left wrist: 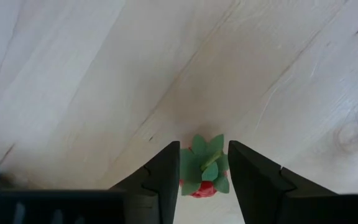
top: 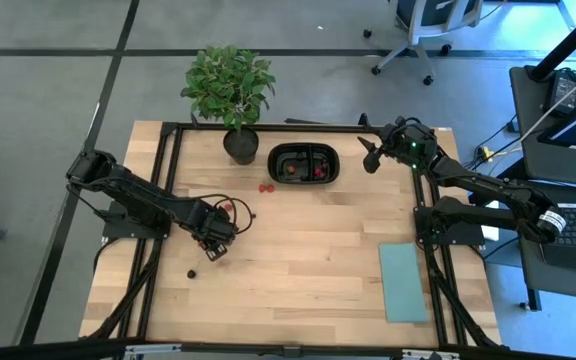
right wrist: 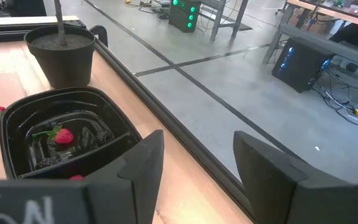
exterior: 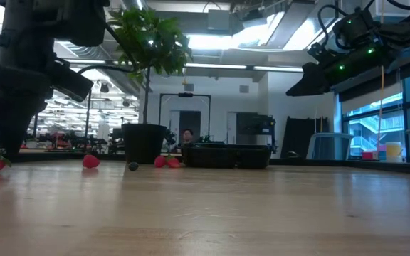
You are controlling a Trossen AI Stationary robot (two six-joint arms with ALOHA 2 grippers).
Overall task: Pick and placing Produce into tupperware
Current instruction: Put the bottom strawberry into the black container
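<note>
A red strawberry with a green leafy cap (left wrist: 204, 171) sits on the wooden table between the fingers of my left gripper (top: 215, 243), which points down at the table's left middle and is part open. The black two-compartment tupperware (top: 303, 165) stands at the far middle, with a strawberry (right wrist: 63, 135) and dark pieces inside. More red produce (top: 265, 187) lies on the table just in front of the tray, and a dark berry (top: 191, 272) lies near my left gripper. My right gripper (top: 373, 155) hangs open in the air to the right of the tray. My left gripper is about to pinch the strawberry by its two sides, at the leafy cap (left wrist: 194, 163), between its two fingers (left wrist: 166, 177). The fingers come from above, pointing down. The berry is at table level, its cap turned toward the camera.
A potted green plant (top: 230, 90) stands just left of the tray at the far edge. A flat pale teal rectangle (top: 404, 282) lies at the near right. Black frame rails (top: 165, 190) run along both sides of the table.
</note>
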